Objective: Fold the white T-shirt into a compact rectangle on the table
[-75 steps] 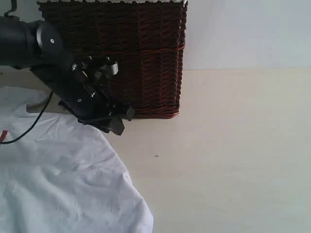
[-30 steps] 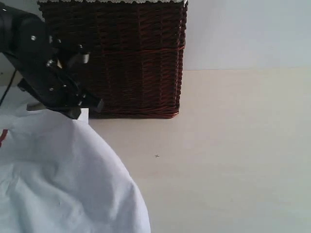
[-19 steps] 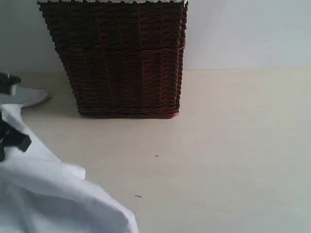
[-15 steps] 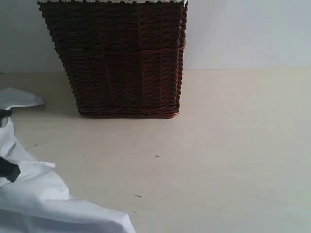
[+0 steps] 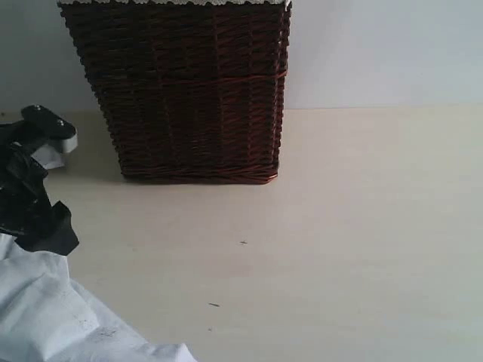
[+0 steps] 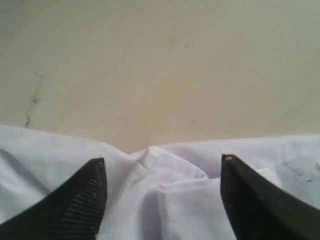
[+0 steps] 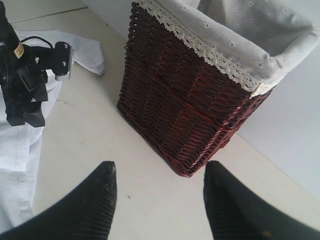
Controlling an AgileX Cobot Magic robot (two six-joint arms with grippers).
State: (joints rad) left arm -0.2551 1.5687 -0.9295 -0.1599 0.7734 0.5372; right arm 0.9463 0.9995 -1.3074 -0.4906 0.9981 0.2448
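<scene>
The white T-shirt (image 5: 45, 328) lies bunched at the lower left of the exterior view on the table (image 5: 355, 226). My left gripper (image 5: 45, 230) hangs just above the shirt's upper edge. In the left wrist view this gripper (image 6: 163, 161) is open, its two fingers standing wide apart on either side of a loose fold of the white T-shirt (image 6: 170, 195) without pinching it. My right gripper (image 7: 160, 167) is open above bare table with nothing between its fingers; it does not show in the exterior view. From the right wrist view the shirt (image 7: 17, 155) lies under the left arm (image 7: 25, 85).
A dark brown wicker basket (image 5: 189, 90) with a pale cloth lining (image 7: 235, 35) stands at the back of the table, close to the left arm. A shirt sleeve (image 7: 85, 50) lies beside the basket. Bare table stretches right of the basket.
My left gripper carried the shirt's edge away from the basket toward the lower left, folding the cloth over itself, then opened and let it go. The right gripper has not moved.
</scene>
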